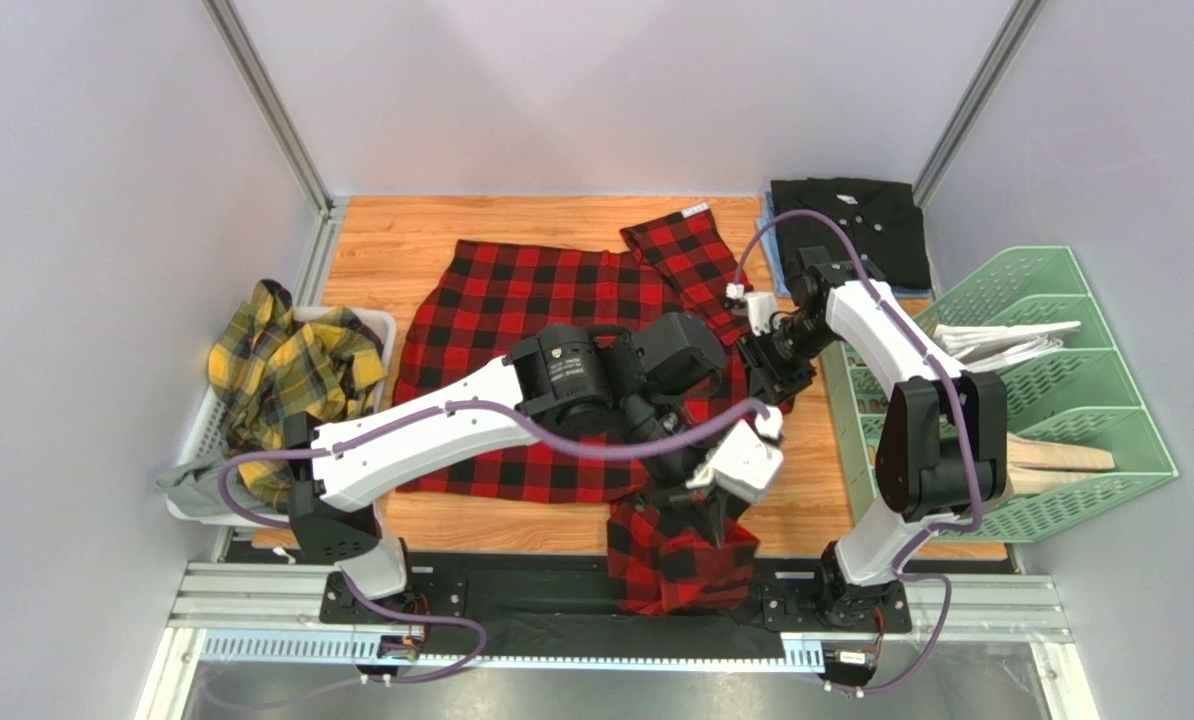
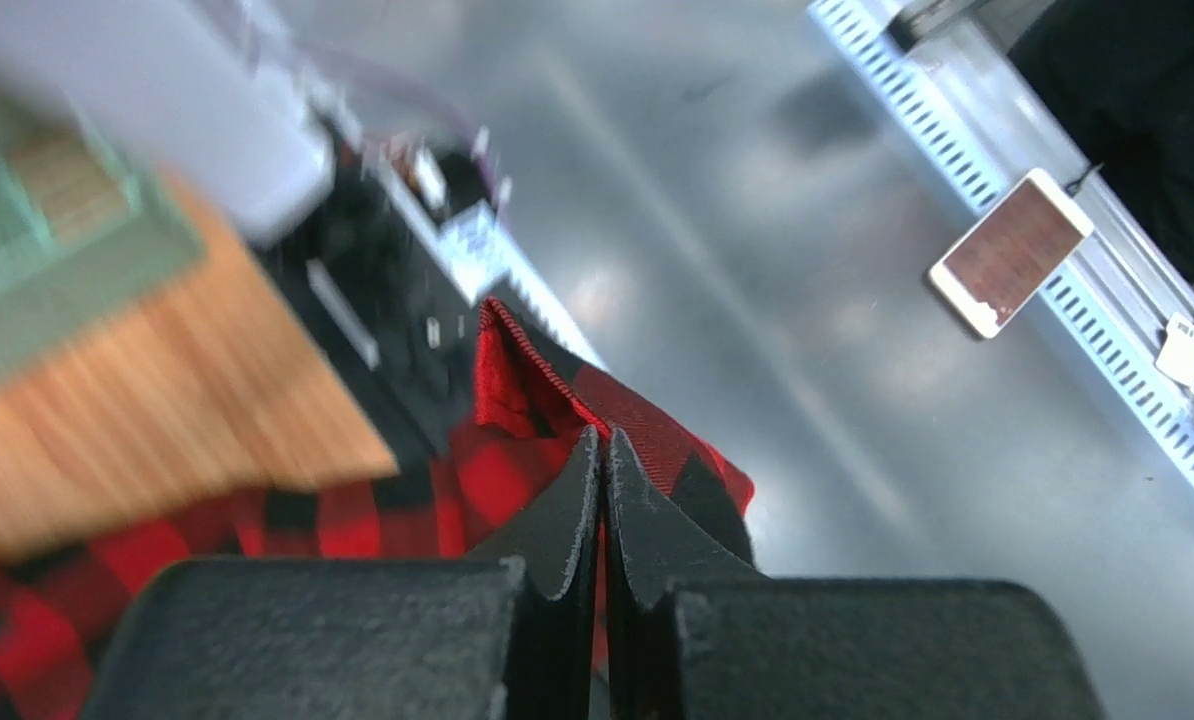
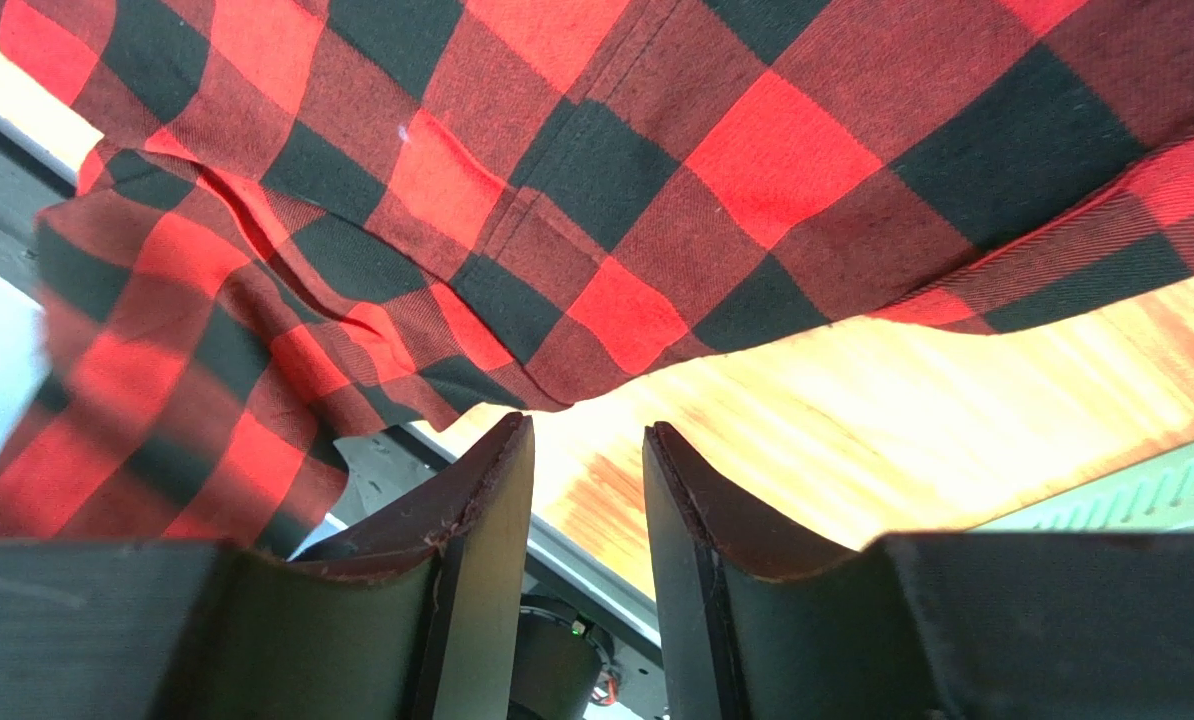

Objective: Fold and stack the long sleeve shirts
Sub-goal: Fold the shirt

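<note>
The red-and-black check shirt [image 1: 521, 323] lies spread on the wooden table [image 1: 385, 240], with one part hanging over the near edge [image 1: 678, 563]. My left gripper [image 1: 696, 507] reaches across to that hanging part. In the left wrist view its jaws [image 2: 603, 446] are shut, with red check cloth [image 2: 536, 393] pinched between them. My right gripper [image 1: 764, 375] hovers at the shirt's right edge. Its fingers [image 3: 588, 438] stand open and hold nothing, just below the check cloth [image 3: 558, 195]. A yellow-and-dark plaid shirt [image 1: 295, 368] is bunched at the left. A black shirt [image 1: 851, 225] lies folded at the back right.
The plaid shirt sits in a white basket [image 1: 378, 323] at the table's left edge. A green rack [image 1: 1077, 383] holding papers and wooden pieces stands at the right. Grey walls close in the table on three sides. A phone-like device [image 2: 1009, 252] lies on the metal frame below.
</note>
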Robot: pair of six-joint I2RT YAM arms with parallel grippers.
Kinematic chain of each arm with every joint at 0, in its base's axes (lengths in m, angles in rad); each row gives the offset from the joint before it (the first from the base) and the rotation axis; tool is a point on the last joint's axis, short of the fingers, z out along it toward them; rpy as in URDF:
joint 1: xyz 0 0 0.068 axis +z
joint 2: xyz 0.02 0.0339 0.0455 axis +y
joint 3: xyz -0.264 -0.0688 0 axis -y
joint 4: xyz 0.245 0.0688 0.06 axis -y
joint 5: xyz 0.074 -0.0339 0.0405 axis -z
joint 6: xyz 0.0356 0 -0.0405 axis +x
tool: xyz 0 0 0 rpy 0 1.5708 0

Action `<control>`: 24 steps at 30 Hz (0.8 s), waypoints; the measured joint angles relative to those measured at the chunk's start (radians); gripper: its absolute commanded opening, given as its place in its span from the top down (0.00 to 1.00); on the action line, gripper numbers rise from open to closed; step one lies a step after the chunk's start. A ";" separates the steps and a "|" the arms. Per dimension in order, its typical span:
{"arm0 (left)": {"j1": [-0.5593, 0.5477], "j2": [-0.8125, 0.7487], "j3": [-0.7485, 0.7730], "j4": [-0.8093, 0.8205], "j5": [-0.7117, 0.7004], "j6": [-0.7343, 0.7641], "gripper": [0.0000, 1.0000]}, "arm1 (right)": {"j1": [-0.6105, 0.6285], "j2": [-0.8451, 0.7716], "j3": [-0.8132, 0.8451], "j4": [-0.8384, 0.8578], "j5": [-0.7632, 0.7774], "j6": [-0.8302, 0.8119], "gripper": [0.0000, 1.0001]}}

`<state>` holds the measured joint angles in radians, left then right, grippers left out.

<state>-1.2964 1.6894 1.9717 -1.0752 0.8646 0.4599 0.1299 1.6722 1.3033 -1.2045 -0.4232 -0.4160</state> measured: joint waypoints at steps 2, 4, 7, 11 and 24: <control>0.074 -0.022 -0.126 0.034 -0.021 -0.016 1.00 | 0.000 0.000 -0.006 -0.002 -0.004 0.000 0.61; 0.155 -0.037 -0.248 0.079 -0.056 -0.027 1.00 | 0.000 -0.001 -0.014 -0.002 -0.006 0.000 0.57; 0.250 -0.062 -0.394 0.121 -0.126 -0.024 1.00 | 0.000 -0.018 -0.032 -0.004 -0.016 0.005 0.37; 0.296 -0.137 -0.494 0.133 -0.193 -0.002 1.00 | -0.006 -0.119 -0.060 -0.002 -0.084 0.007 0.14; 0.385 -0.233 -0.499 0.233 -0.177 0.059 1.00 | 0.022 -0.710 -0.312 0.307 -0.387 0.174 0.02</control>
<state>-0.9115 1.4563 1.4727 -0.8425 0.6876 0.5186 0.1520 0.9619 0.9913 -0.8978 -0.8101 -0.2417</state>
